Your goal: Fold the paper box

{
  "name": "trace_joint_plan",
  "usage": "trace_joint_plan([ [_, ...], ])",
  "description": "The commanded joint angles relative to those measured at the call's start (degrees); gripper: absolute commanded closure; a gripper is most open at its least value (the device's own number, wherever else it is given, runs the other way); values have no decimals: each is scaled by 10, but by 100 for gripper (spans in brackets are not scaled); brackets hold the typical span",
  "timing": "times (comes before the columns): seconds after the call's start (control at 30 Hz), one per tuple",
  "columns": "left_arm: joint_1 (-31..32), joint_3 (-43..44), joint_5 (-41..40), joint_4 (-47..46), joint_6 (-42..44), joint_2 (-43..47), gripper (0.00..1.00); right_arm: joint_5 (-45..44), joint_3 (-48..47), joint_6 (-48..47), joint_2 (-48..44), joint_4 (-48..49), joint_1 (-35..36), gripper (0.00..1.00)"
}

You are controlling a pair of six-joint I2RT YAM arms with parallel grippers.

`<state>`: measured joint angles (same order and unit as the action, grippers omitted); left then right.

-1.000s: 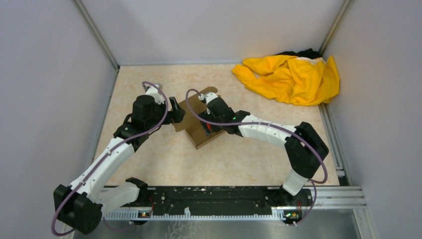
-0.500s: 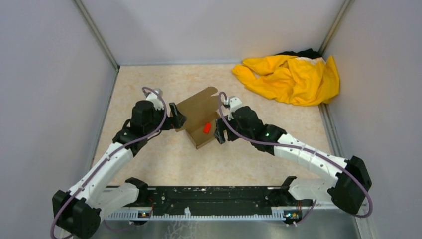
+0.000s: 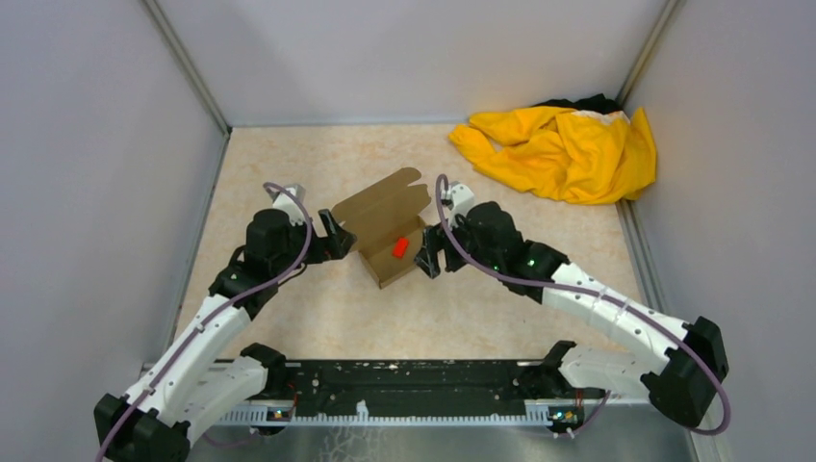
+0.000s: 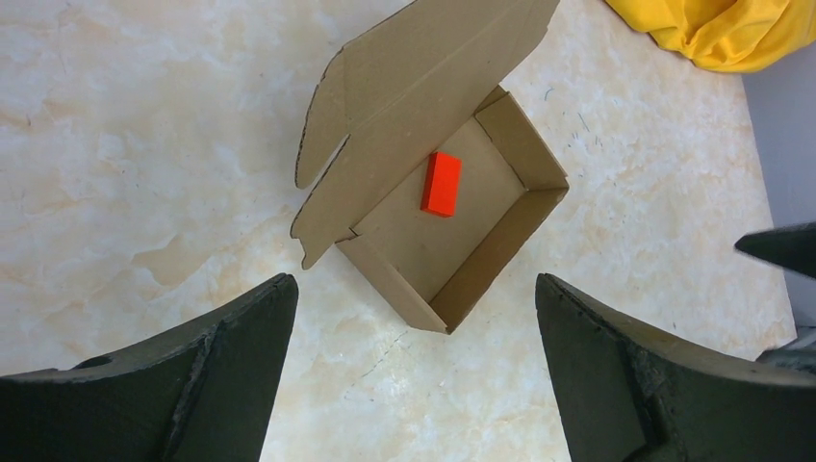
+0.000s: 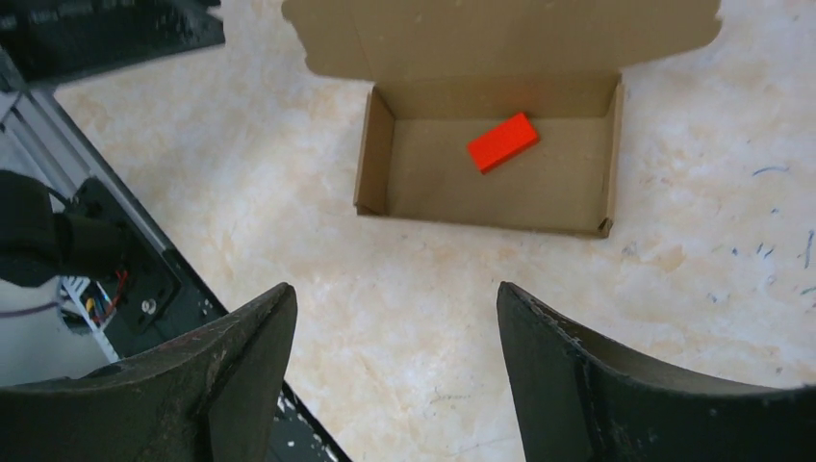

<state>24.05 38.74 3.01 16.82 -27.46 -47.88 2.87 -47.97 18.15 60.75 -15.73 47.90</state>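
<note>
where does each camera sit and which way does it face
Top external: above, behind the robot, facing down; left arm, right arm, open paper box, yellow cloth.
Left wrist: on the left arm, facing down at the box; left pincer open at bottom.
Right wrist: on the right arm, facing the box; right pincer open at bottom.
Both wrist views share the red block inside the box.

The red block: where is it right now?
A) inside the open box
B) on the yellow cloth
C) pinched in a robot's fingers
A: the red block lies on the bottom of the box, whose lid is open, and nothing is touching it.
</note>
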Motion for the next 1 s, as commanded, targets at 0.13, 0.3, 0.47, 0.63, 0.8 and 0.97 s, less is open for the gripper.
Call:
trace_joint_plan([
  [0.13, -2, 9, -17, 11, -12, 12, 1, 78, -76, -5, 72, 8, -131, 26],
  [0.3, -2, -40, 11, -17, -42, 19, 5, 62, -74, -9, 122, 12, -193, 38],
  [0.47, -2, -83, 37, -56, -59, 1, 35, 57, -82, -41, 171, 22, -196, 53],
  [0.63, -3, -98, 60, -71, -68, -27, 61, 58, -88, -76, 215, 22, -196, 71],
  [0.8, -2, -117, 58, -109, -72, -51, 61, 49, -64, -101, 214, 39, -188, 74],
  [0.97, -2, -103, 81, -142, -80, -94, 58, 23, -54, -79, 194, 48, -188, 74],
])
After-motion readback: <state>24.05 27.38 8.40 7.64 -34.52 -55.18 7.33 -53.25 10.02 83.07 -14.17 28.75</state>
